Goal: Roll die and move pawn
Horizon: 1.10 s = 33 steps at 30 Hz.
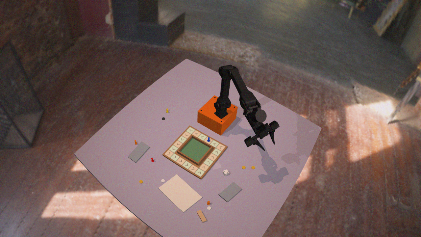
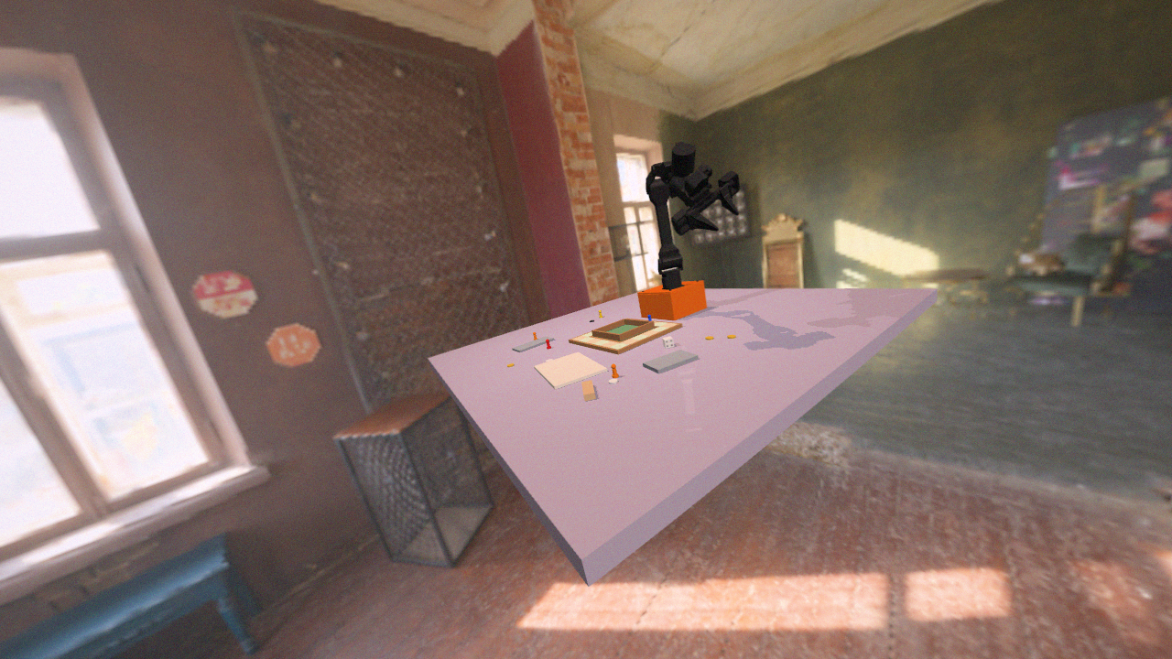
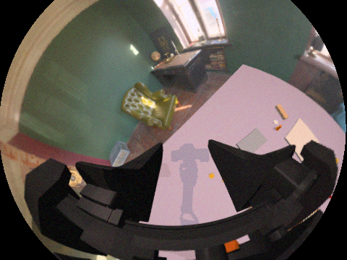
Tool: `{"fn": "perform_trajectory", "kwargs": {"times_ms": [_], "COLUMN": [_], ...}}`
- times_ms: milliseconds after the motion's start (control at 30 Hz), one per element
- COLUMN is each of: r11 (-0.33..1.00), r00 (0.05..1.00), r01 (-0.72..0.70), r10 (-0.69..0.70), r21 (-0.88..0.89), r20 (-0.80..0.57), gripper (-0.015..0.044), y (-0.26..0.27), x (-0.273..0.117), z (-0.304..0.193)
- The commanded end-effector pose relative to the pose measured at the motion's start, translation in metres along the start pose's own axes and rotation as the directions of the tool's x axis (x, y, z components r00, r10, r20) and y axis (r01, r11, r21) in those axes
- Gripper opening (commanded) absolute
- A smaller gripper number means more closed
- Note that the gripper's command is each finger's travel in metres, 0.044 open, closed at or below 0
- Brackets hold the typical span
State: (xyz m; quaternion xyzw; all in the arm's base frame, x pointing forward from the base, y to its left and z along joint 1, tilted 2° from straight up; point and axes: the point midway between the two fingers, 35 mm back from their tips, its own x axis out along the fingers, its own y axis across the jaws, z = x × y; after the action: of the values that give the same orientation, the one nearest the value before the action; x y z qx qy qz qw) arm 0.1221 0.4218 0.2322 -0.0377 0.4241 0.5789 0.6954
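Observation:
A white die (image 1: 225,172) (image 2: 668,342) lies on the table off the board's lower-right side in the top view. The board (image 1: 180,160) (image 2: 585,340) has a ring of arrowed squares around the brown-walled dice tray (image 1: 195,149) (image 2: 626,329), whose green floor is empty. A blue pawn (image 1: 208,139) (image 2: 649,318) stands on the ring's side nearest the orange base, where arrows point left in the top view. My gripper (image 1: 269,146) (image 2: 726,220) (image 3: 185,144) is open and empty, high above the table, to the right of the die and board. The die does not show in the wrist view.
Two yellow discs (image 1: 243,167) (image 1: 253,167) lie right of the die. A grey slab (image 1: 230,191) (image 2: 670,361) (image 3: 252,140), an orange pawn (image 1: 208,202) (image 2: 614,372), a cream sheet (image 1: 180,193) and a wooden block (image 1: 201,216) lie beyond. A red pawn (image 1: 152,159) stands left of the board.

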Motion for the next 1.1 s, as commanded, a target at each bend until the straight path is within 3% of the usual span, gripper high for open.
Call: {"fn": "perform_trajectory", "kwargs": {"times_ms": [0, 100, 233, 467, 1067], "r11": [0.939, 0.822, 0.565, 0.045, 0.031], "r00": [0.977, 0.934, 0.843, 0.641, 0.635], "r01": [0.201, 0.351, 0.537, 0.707, 0.708], "r10": [-0.173, -0.277, -0.385, -0.465, -0.466], "r21": [0.277, 0.449, 0.627, 0.706, 0.705], "r20": [-0.124, -0.225, -0.375, -0.611, -0.617], "gripper": [0.0275, 0.0275, 0.0275, 0.0275, 0.0275], "y": [-0.066, -0.111, -0.170, -0.244, -0.254], "x": [0.025, 0.036, 0.043, 0.039, 0.055], "z": [-0.024, -0.045, -0.080, -0.146, -0.163]}}
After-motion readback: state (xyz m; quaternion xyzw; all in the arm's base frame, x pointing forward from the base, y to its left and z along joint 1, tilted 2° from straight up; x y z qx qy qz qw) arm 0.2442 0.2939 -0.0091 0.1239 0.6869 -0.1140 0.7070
